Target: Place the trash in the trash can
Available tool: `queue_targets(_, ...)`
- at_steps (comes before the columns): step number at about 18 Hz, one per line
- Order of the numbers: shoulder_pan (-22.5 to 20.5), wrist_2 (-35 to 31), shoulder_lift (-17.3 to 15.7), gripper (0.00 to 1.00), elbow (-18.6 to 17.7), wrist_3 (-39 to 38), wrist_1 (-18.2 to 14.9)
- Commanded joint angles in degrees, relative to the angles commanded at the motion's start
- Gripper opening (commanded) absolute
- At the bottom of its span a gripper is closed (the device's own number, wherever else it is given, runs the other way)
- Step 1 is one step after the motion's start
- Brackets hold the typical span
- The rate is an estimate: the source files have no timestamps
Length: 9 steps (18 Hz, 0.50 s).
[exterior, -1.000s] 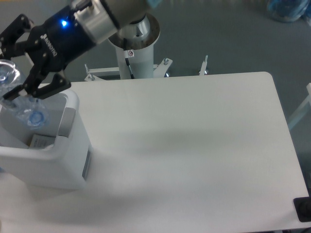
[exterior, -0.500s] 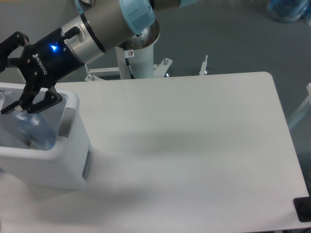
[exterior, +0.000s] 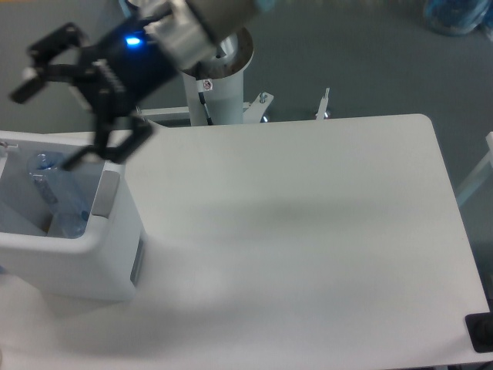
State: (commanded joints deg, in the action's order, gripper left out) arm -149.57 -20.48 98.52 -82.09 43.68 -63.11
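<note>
The trash can (exterior: 115, 231) is a white boxy bin standing at the table's left edge. Inside it a clear plastic bottle (exterior: 62, 199) leans upright, its blue cap (exterior: 42, 163) near the top. My gripper (exterior: 48, 123) hovers above the can's back right corner, blurred by motion. It is open, its two black fingers are spread wide, and nothing is between them. It is apart from the bottle.
The arm's white pedestal (exterior: 219, 73) stands behind the table's far edge. The white table (exterior: 308, 231) stretches right of the can. A black object (exterior: 481, 333) sits at the table's front right corner, and a blue bundle (exterior: 458, 15) lies on the floor at top right.
The bottle left my gripper and dropped deeper into the trash can. My gripper has since swung right, away from the can's opening, still open.
</note>
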Motion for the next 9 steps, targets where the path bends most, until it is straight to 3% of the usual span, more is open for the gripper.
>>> queue_targets(3, -6.25, 0.00, 3.86, 1.00, -0.26, 2.45, 0.00)
queue_targets(6, -9.24, -0.78, 8.26, 1.00, -1.05, 6.58, 0.00)
queue_targets(9, -10.13, -9.02, 12.47, 1.00, -1.32, 11.06, 0.00)
